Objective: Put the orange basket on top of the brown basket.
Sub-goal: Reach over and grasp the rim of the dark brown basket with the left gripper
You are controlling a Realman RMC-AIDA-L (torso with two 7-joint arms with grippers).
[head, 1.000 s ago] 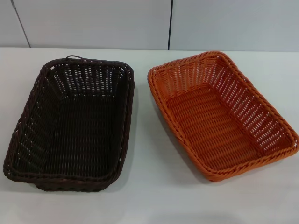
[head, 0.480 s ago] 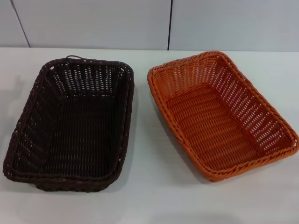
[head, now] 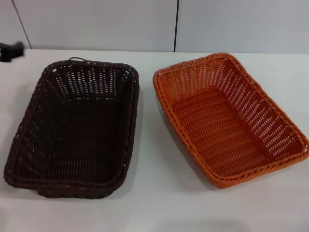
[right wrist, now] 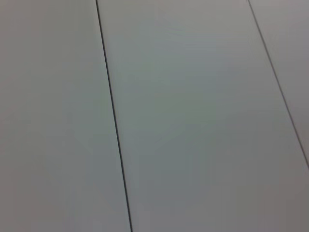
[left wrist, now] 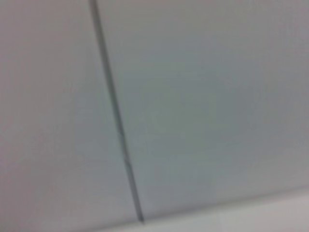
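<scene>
The brown basket (head: 77,130) lies empty on the left half of the white table in the head view. To its right, a narrow gap away, sits the orange basket (head: 227,121), also empty and turned slightly askew. A dark, blurred tip of my left gripper (head: 10,50) shows at the far left edge, beyond the brown basket's far left corner and apart from it. My right gripper does not show in any view. Both wrist views show pale wall panels with dark seams, the left one also a strip of white table at the bottom.
The white table (head: 149,159) runs back to a grey panelled wall (head: 96,24). Bare table surface lies in front of both baskets and in the strip between them.
The left gripper's dark tip has come into view at the far left edge; before, it was not there. Neither basket has moved.
</scene>
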